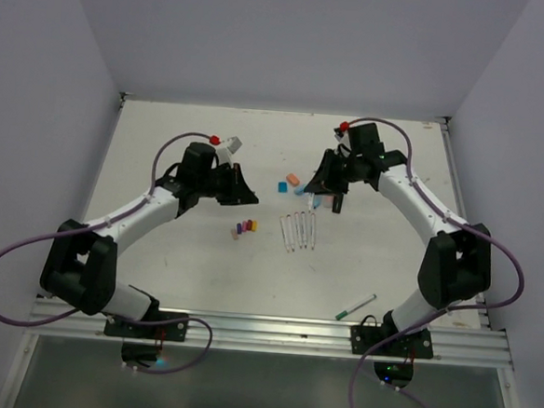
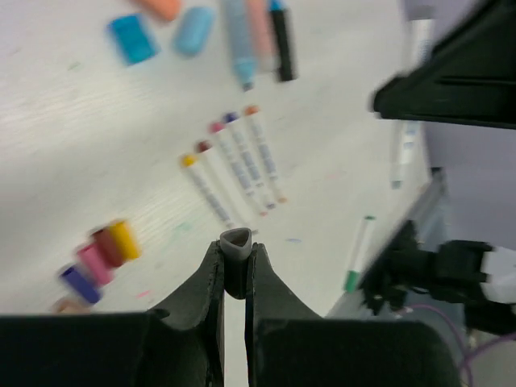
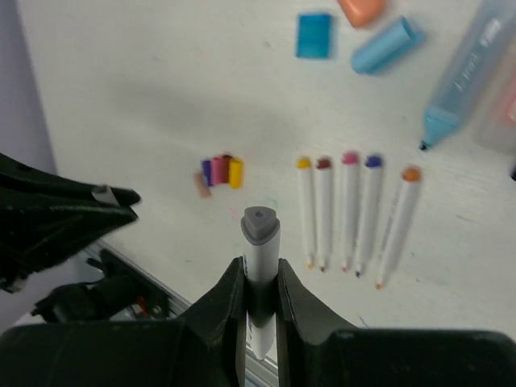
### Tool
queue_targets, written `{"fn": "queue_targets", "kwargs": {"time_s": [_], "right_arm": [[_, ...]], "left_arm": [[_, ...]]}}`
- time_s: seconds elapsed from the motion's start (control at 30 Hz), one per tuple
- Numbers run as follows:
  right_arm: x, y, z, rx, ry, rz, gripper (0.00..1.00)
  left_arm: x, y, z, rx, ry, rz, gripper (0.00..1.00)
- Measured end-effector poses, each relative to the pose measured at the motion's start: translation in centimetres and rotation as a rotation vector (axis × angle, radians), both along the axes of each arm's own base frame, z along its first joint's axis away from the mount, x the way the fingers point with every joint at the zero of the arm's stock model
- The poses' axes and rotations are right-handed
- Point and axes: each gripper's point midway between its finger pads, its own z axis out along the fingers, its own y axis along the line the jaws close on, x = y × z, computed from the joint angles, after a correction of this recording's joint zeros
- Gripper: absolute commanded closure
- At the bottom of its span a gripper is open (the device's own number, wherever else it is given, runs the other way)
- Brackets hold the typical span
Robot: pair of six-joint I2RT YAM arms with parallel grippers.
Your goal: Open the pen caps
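**Grey cap in the left gripper, its pen in the right**

The left gripper (image 2: 235, 256) is clenched on a small grey cap (image 2: 235, 240), which is pinched upright between the two fingers and stands slightly proud of their tips. The cap is held above the table (image 1: 389, 259) and is clear of every pen.

The right gripper (image 3: 260, 270) is closed on a thin white pen (image 3: 260, 251), which is gripped around its barrel. A grey triangular end (image 3: 260, 224) is seen sticking out past the fingers. The two grippers are held apart, facing each other over the middle of the table.

Below and between them, five thin white pens (image 3: 348, 211) are laid side by side in a row, each coloured at one end. To the left of that row a tight cluster of small caps (image 3: 219, 171) is gathered: purple, pink, red and yellow are packed together, with a tan one just beside them.

Farther back on the table, a blue cap (image 3: 314, 35), a light blue cap (image 3: 387, 44) and an orange cap (image 3: 361, 8) are lying loose. Highlighters (image 3: 472, 68) are laid just to their right, with their tips bare.

Near the front rail, well apart from the rest, a lone pen (image 1: 355, 306) is seen with a green cap (image 1: 342, 313) on it.
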Motion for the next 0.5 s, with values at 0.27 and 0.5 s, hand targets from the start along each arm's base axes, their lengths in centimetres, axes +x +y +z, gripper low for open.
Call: {"fn": "queue_targets", "kwargs": {"time_s": [0.27, 0.5], "right_arm": [[-3.7, -4.3, -7.9, -0.269, 0.193, 0.009, 1.0], [-4.8, -5.9, -12.0, -0.375, 0.275, 0.009, 1.0]], "left_arm": [[-4.9, 7.3, -10.5, 0.351, 0.19, 0.127, 0.98], [-5.1, 8.8, -11.7, 0.423, 0.179, 0.165, 0.96]]}}
